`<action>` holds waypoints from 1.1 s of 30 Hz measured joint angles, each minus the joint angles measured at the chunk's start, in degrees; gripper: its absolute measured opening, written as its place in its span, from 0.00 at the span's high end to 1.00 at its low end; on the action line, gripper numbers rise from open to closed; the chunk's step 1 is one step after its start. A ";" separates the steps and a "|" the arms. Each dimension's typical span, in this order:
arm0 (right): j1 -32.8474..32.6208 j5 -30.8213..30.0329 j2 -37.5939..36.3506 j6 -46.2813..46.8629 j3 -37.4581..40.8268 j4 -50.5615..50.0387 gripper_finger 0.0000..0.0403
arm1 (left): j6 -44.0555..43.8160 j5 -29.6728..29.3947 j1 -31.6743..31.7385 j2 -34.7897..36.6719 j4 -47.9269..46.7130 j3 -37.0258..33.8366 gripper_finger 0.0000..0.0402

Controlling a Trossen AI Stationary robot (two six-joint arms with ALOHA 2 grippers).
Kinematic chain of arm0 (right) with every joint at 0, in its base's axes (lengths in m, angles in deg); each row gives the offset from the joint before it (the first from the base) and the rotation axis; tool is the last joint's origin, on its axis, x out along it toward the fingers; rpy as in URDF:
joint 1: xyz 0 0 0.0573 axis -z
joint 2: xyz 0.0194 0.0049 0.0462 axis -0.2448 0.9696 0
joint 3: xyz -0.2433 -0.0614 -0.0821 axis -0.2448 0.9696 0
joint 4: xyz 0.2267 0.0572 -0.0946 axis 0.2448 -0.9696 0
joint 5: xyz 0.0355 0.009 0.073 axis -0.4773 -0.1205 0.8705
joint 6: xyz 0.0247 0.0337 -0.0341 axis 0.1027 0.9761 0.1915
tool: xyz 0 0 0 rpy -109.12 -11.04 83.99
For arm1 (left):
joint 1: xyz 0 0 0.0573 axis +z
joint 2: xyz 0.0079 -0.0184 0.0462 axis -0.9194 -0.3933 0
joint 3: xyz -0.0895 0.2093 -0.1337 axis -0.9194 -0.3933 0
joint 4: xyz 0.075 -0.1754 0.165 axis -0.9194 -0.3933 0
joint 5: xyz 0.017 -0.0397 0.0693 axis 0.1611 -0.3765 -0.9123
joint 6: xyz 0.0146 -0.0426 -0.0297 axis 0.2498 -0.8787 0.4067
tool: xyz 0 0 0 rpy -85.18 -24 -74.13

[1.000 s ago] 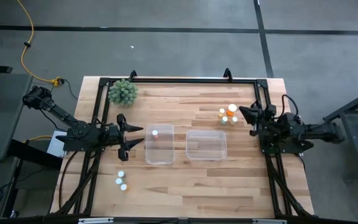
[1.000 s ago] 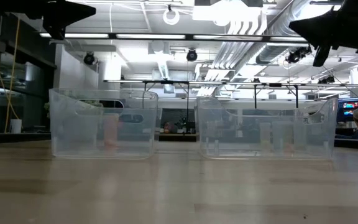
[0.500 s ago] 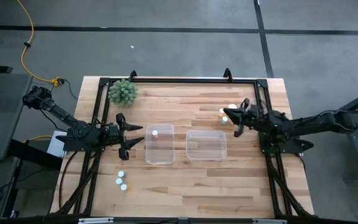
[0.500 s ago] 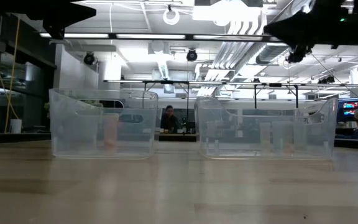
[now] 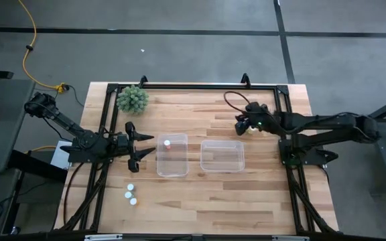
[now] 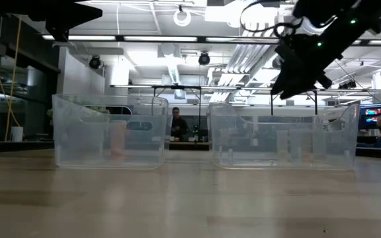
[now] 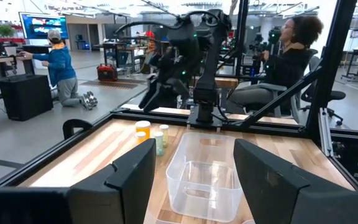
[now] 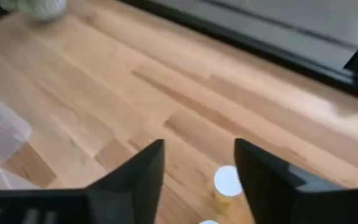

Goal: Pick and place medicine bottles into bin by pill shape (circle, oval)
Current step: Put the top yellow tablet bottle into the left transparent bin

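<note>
Several medicine bottles (image 7: 143, 129) with white caps stand in a cluster at the far right of the table. My right gripper (image 5: 240, 126) hangs above them, open and tipped downward; in its wrist view one orange-bodied bottle (image 8: 227, 182) stands on the wood below the gap between the fingers. One bottle (image 5: 167, 142) sits in the left clear tub (image 5: 171, 167). Three more bottles (image 5: 131, 194) stand near the table's front left. My left gripper (image 5: 139, 144) waits open at the left of the left tub.
The right clear tub (image 5: 222, 167) stands beside the left one at mid-table. A green spiky ball plant (image 5: 133, 99) sits at the far left corner. A black frame (image 5: 193, 86) runs along the table's far and side edges. People show in the room behind.
My right gripper has reached from the table's right edge toward the left, out over the bottle cluster at the far right, and has tipped its fingers downward. The bottles and tubs have stayed where they were.
</note>
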 joint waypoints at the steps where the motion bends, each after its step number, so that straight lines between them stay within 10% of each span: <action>1: 0.60 0.85 1.43 0.02 -0.52 -0.23 0.47 | -0.01 0.00 0.00 -0.01 0.00 0.02 0.49; 13: 8.07 4.78 17.18 1.33 -5.16 -2.63 0.40 | -0.01 0.00 0.00 -0.01 0.01 0.02 0.49; 33: 8.31 7.45 22.34 3.88 -7.28 -9.02 0.46 | -0.02 0.15 -0.02 -0.03 0.00 0.02 0.49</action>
